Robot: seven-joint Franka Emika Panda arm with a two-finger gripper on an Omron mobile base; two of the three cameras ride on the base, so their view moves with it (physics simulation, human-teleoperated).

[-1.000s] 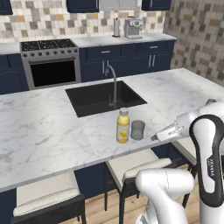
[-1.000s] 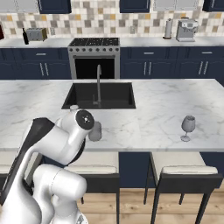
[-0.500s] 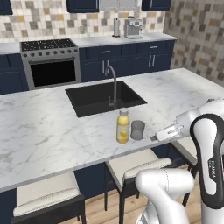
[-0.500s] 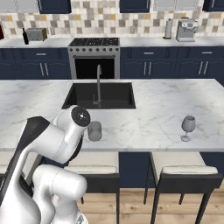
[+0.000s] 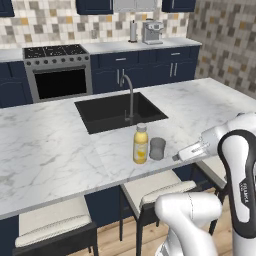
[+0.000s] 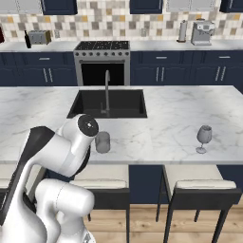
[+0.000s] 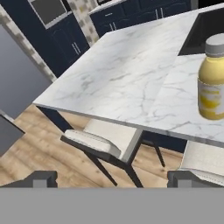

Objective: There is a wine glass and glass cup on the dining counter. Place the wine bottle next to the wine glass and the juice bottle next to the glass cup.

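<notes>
On the worktop [image 5: 60,150] front edge, juice bottle [image 5: 141,144] stands just beside glass cup [image 5: 157,148]; wine glass [image 6: 204,138] well apart. End effector [image 7: 111,178] spread, empty, off the edge. Next: back clear without clipping the bottle, then find the wine bottle.

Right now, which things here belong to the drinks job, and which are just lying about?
Belongs to the job:
juice bottle
glass cup
wine glass
dining counter
the open hand

Just lying about:
sink
stove
coffee machine
stools
</notes>
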